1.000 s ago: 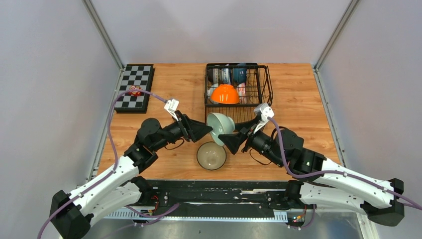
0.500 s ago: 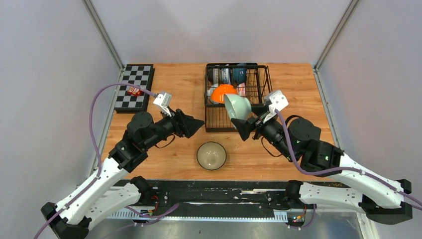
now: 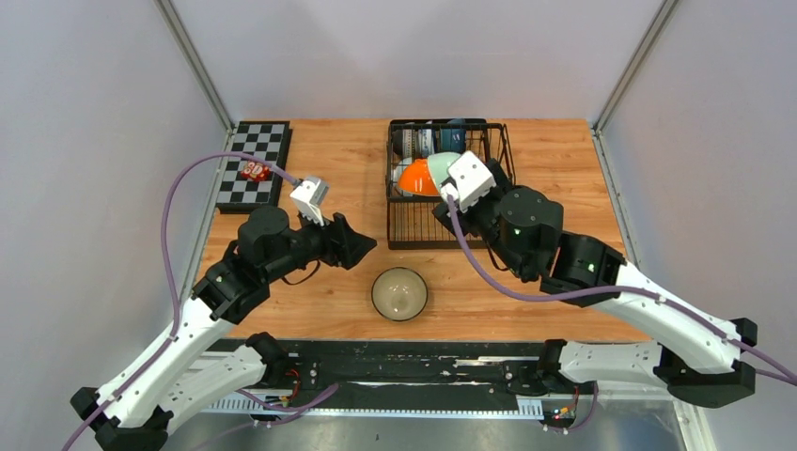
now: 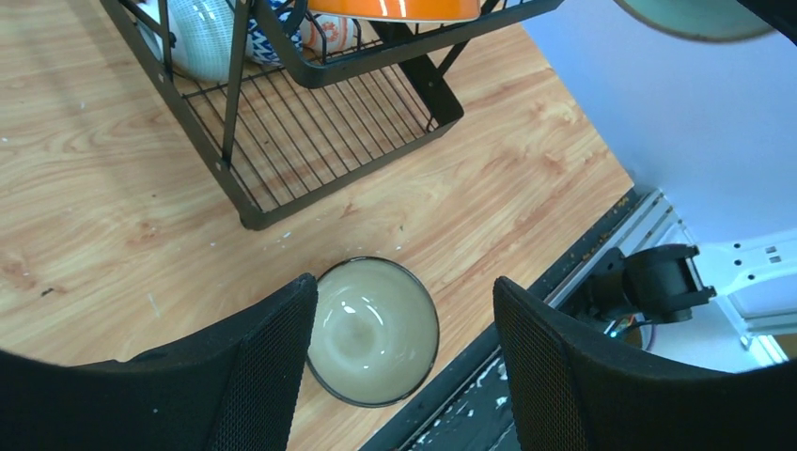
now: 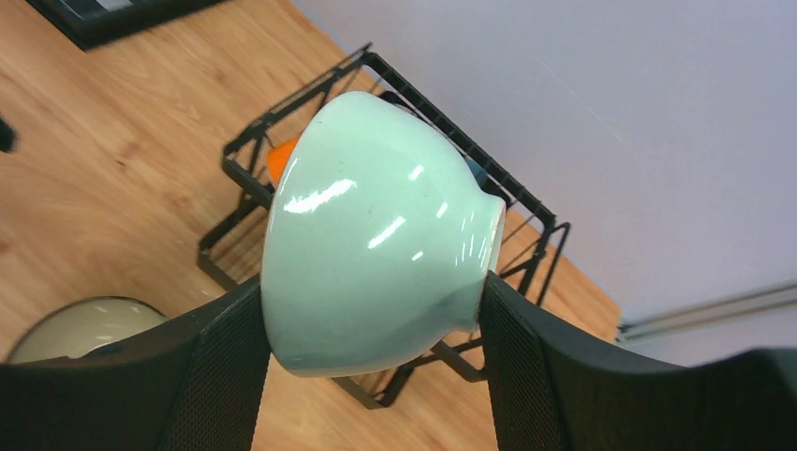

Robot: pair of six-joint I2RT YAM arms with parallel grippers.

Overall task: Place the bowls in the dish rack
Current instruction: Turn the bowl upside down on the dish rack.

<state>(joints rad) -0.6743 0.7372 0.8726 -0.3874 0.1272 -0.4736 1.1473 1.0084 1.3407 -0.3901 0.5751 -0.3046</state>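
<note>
Two grippers, one dish rack, at least four bowls counted. Rack, at tabletop far edge, held orange bowl plus patterned bowls at its far end; their count was unclear. Pale green bowl was clamped sideways in right gripper, over rack. Cream bowl sat upright near tabletop near edge, under left gripper, whose jaws were spread and empty. Small red item on checkerboard, far left corner, was too small to identify.

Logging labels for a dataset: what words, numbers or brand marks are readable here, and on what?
None can be read.
The small red item on the checkerboard carries pale marks, too small to read.
The pale green bowl, cream bowl and dish rack show no lettering.
</note>
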